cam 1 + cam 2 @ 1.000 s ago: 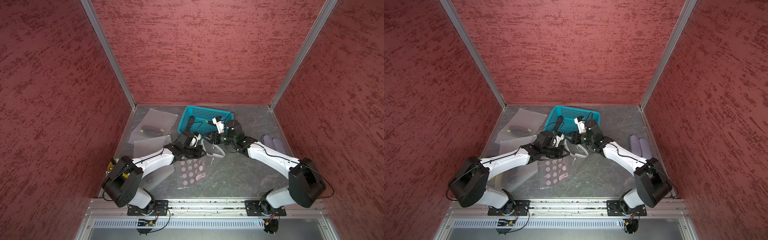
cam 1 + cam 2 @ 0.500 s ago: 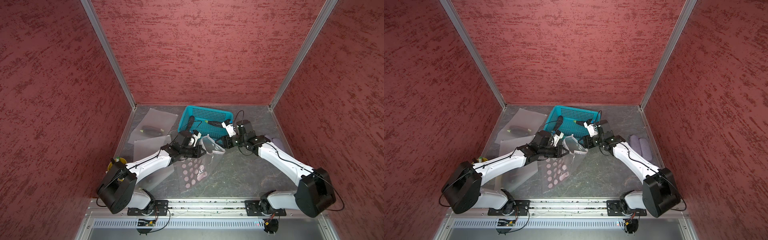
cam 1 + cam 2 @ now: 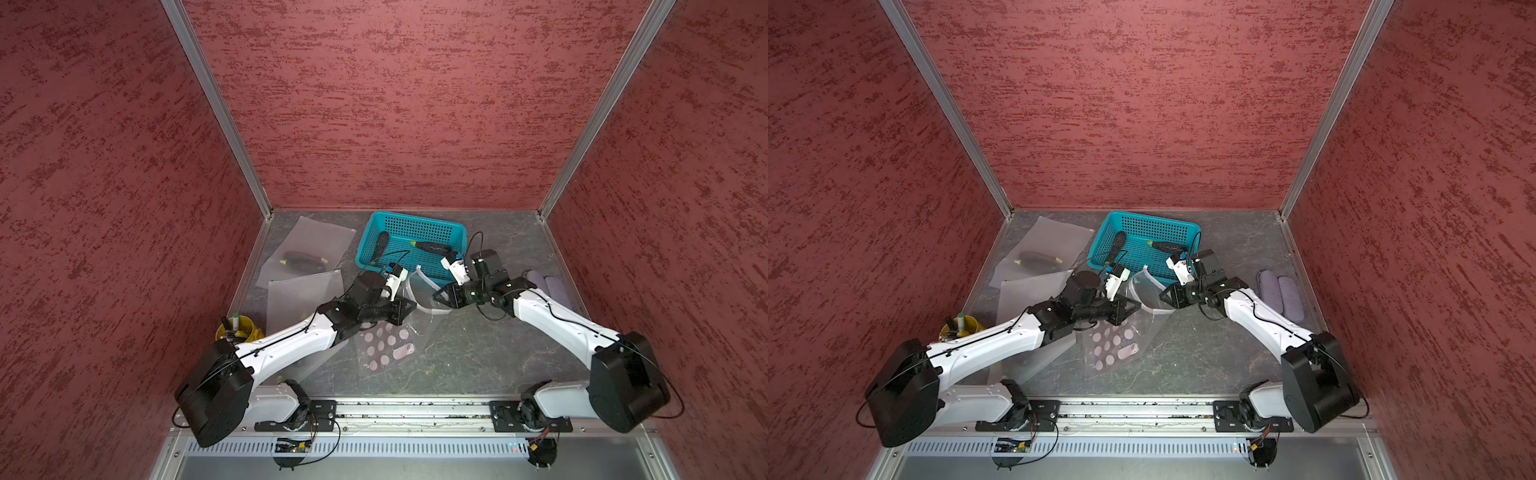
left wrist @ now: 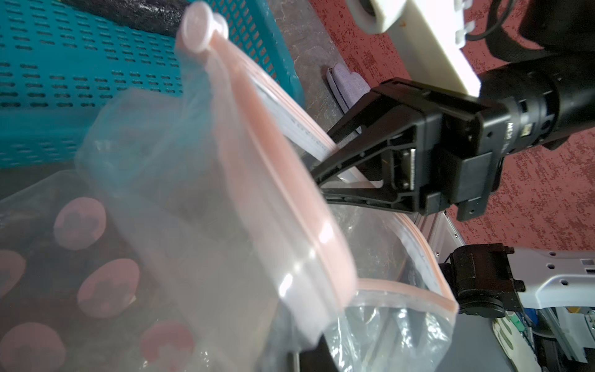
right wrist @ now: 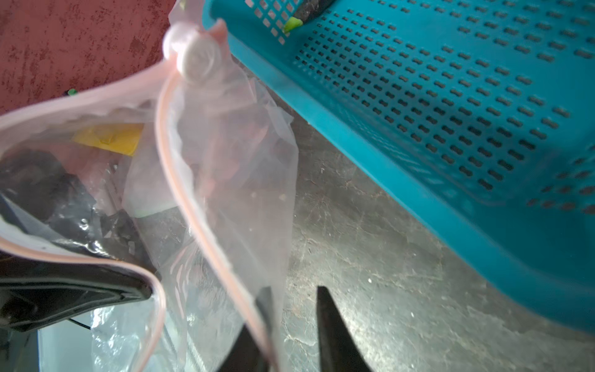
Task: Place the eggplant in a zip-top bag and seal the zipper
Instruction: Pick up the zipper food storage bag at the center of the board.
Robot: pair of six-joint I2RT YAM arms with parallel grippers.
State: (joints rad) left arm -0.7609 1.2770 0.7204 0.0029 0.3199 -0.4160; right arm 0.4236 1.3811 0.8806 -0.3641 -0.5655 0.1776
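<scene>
A clear zip-top bag (image 3: 386, 345) (image 3: 1113, 345) with pink dots lies in the middle of the table, its mouth lifted and gaping. My left gripper (image 3: 410, 307) (image 3: 1136, 306) is shut on the near rim. My right gripper (image 3: 436, 297) (image 5: 293, 290) is at the opposite rim, with a narrow gap between its jaws. The pink zipper strip (image 5: 225, 257) lies across one finger. The round slider (image 4: 199, 25) (image 5: 196, 59) sits at the far end of the zipper. A dark eggplant (image 3: 432, 248) (image 3: 1167, 246) lies in the teal basket (image 3: 415, 218).
A second dark eggplant (image 3: 382, 240) lies in the basket, which stands right behind the bag. Frosted bags (image 3: 316, 241) lie at the back left, one holding an eggplant (image 3: 301, 261). A yellow cup (image 3: 237, 332) stands at the left edge, purple rolls (image 3: 548, 286) at the right.
My right gripper has come down to the bag's far rim and its jaws have narrowed. The bag's mouth stands wider. The left gripper keeps its hold.
</scene>
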